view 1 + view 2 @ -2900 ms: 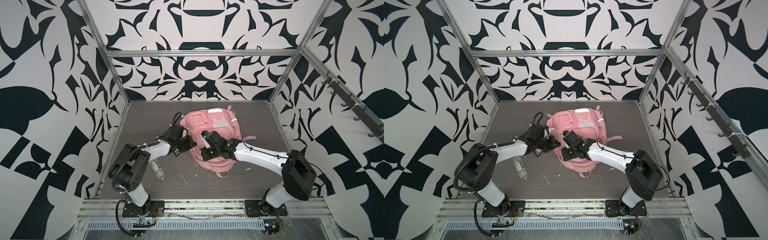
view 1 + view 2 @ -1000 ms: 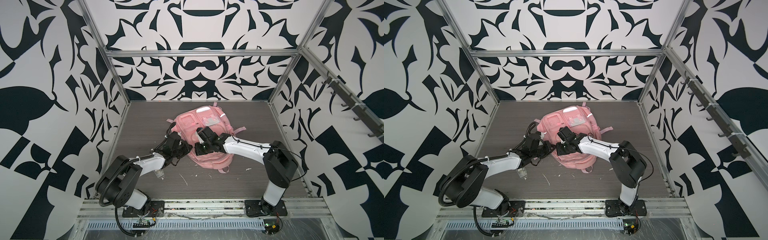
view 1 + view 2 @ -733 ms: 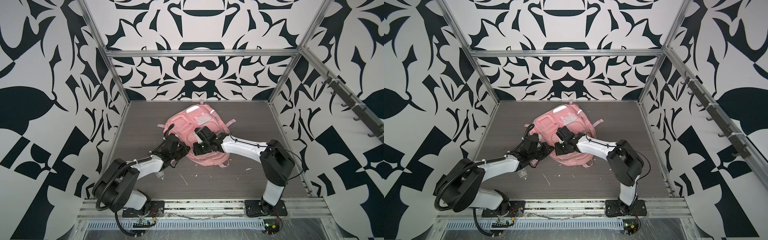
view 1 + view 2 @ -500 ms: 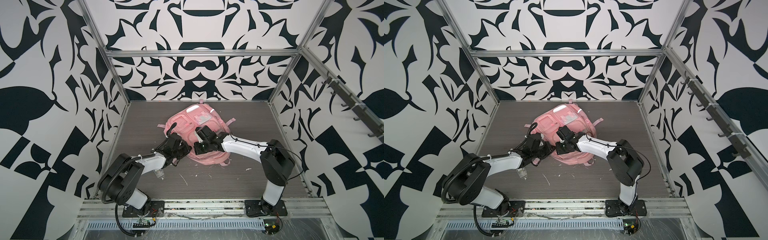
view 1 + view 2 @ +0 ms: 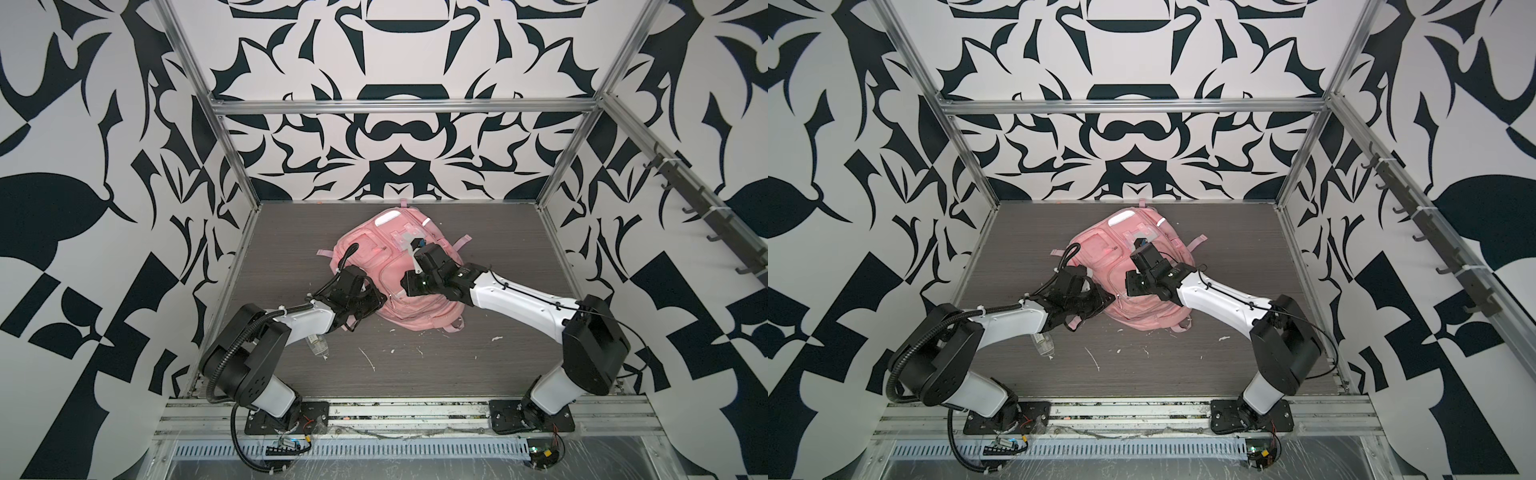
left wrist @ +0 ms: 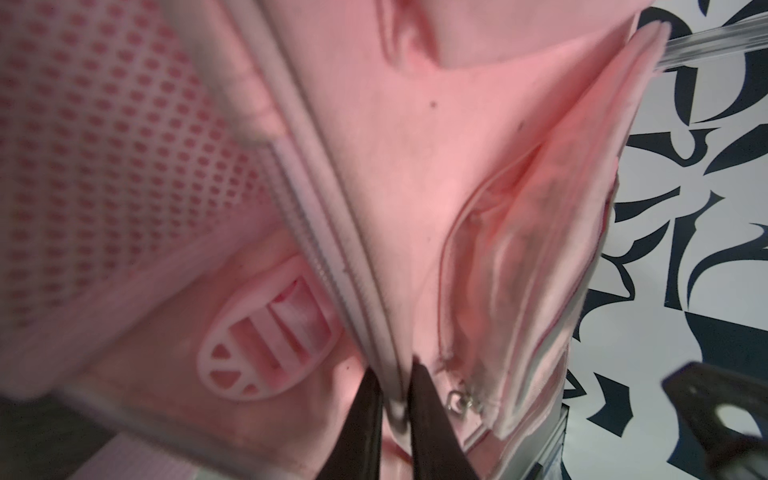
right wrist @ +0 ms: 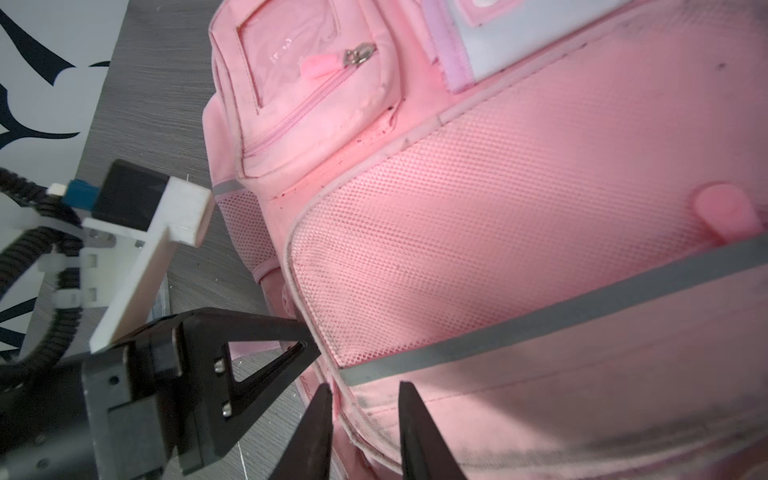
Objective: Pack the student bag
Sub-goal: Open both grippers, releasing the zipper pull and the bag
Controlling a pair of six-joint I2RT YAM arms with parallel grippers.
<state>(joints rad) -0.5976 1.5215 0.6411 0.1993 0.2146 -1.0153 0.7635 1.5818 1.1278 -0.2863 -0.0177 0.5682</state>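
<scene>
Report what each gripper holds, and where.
The left gripper flanks the student bag at its piped zip edge; a grip cannot be told. The right gripper, open, straddles its piping, holding nothing.

my grey wood-grain tabletop (image 5: 457,374) carries the pink student bag (image 5: 365,249) toward the back, a clear bottle (image 5: 318,345) lying front-left of it, and white scraps (image 5: 368,358) scattered nearby.

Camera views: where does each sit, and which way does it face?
Both top views: high over the front edge, looking down and back at the table; both arms whole, student bag between.
Left wrist: on the left arm, close against the bag's zip seam; left gripper fingers straddle it.
Right wrist: on the right arm, facing the bag's mesh pocket; right gripper and left gripper both show.
Shared: the bag, everywhere.
</scene>
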